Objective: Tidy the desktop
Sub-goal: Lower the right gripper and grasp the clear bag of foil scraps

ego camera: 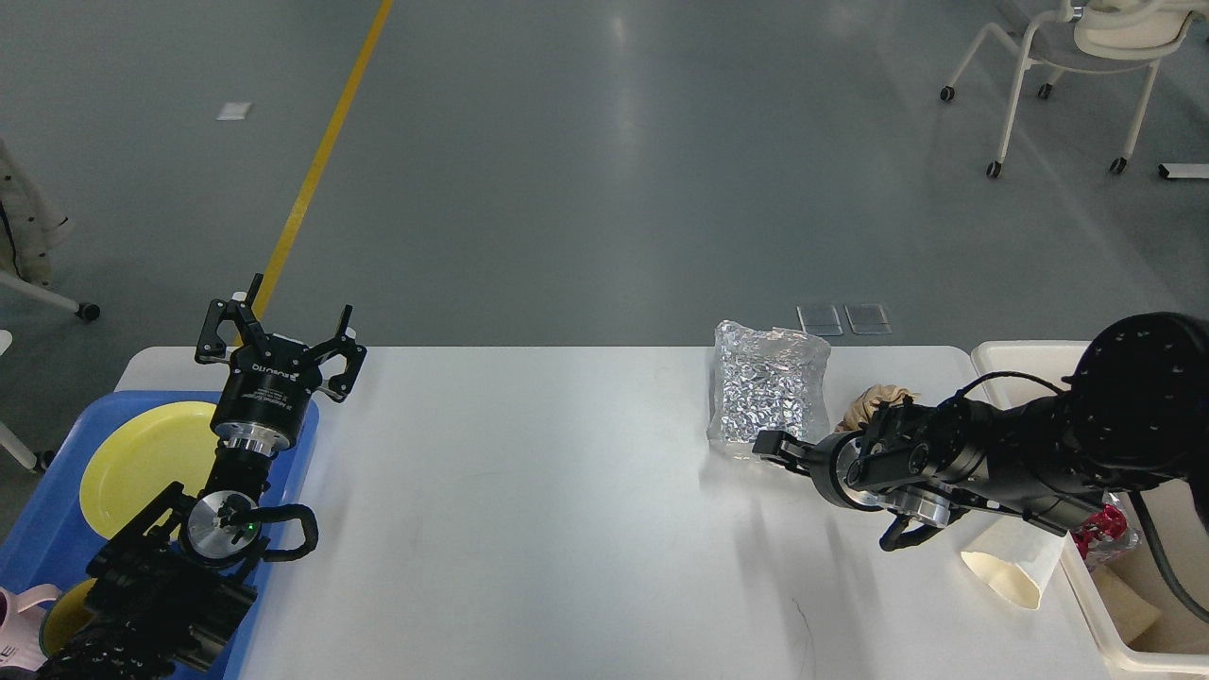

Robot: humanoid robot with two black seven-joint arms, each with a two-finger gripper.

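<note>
- Desktop (529, 491), white and wide, is being shown spanning between a blue tray (42, 529) and a cream bin (1115, 642).
- A silver foil bag (770, 401) is being touched at its lower edge by the open right gripper (767, 444).
- The left gripper (279, 331) is being held spread over the tray's far corner.
- A paper cup (1011, 562) is being left lying on the desktop.

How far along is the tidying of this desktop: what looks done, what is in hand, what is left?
Done: yellow plate lies in the blue tray. In hand: the open right gripper touches the silver foil bag, raised on edge. Left on the desktop: brown crumpled paper and paper cup. Left gripper is open.
</note>
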